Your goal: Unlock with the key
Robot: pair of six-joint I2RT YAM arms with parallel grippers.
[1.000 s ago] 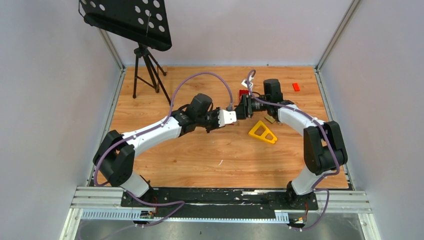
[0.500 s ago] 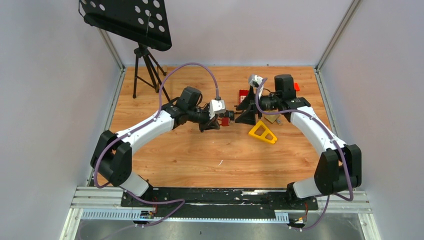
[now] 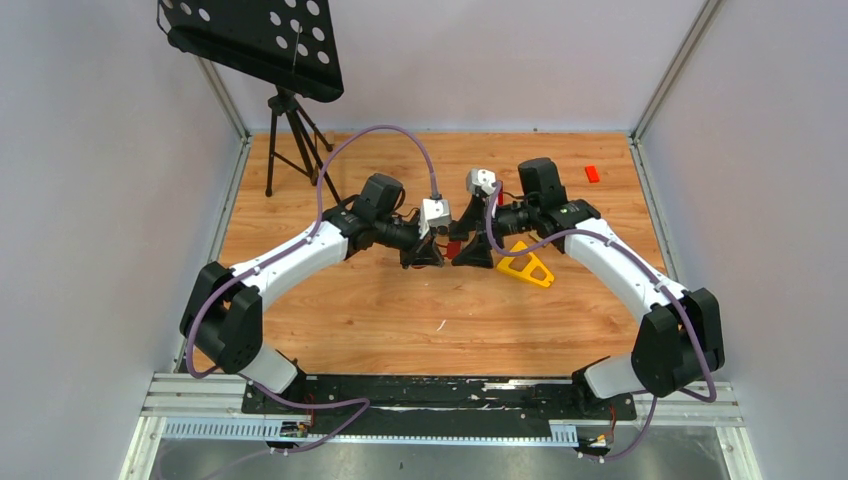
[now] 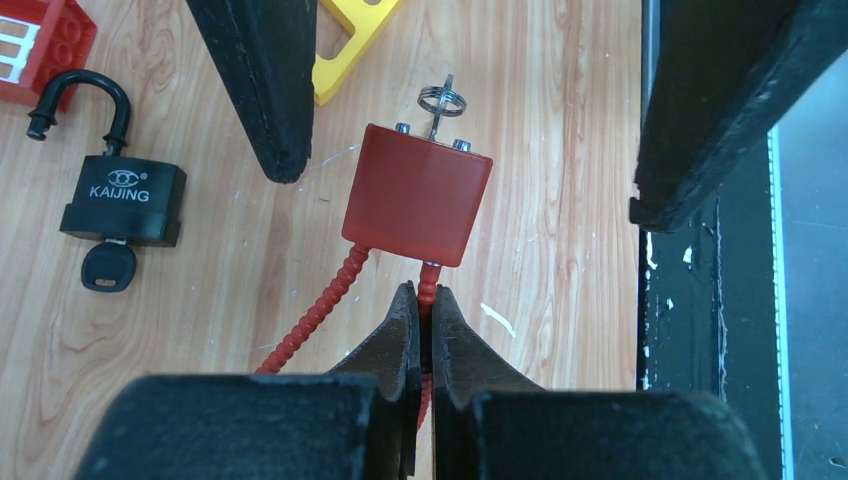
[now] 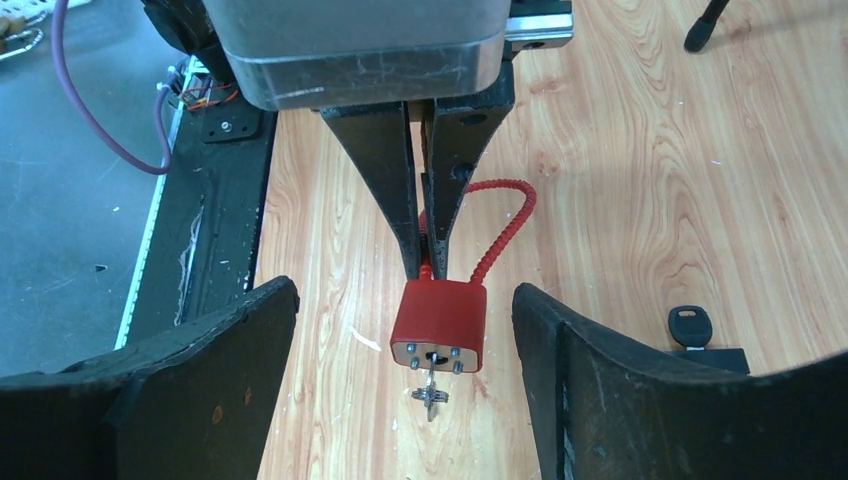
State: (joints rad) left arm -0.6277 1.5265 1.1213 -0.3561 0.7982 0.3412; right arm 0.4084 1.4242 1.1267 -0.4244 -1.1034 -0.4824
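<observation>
1. While my left jaws are clenched on the red cable (image 4: 318, 310) right where it enters the red lock (image 4: 417, 195), the lock body juts out beyond their tips, between my two arms and over the middle of the surface (image 3: 400, 310).
2. My right jaws are released and spread wide, one on each side of the red lock, touching neither its body nor its key.
3. A small key (image 5: 431, 390) sits in the keyway on the lock's end face, its wire ring hanging off it (that face points toward my right wrist, away from my left).
4. The cable loops out from the lock body and curls back beside my left jaws; I cannot tell whether its far end is free or seated.
5. A black padlock (image 4: 122, 200) lies flat on the surface off to the side, marked KAIJING, its shackle swung open and a black-headed key (image 4: 107, 268) in its base (well apart from the red lock).
6. A yellow triangle (image 3: 525, 265) rests on the wood near my right jaws, and a red brick (image 4: 35, 45) lies just beyond the black padlock.
7. Toward the far right corner sits a small red block (image 3: 592, 174); a black tripod (image 3: 290, 140) stands at the far left.
</observation>
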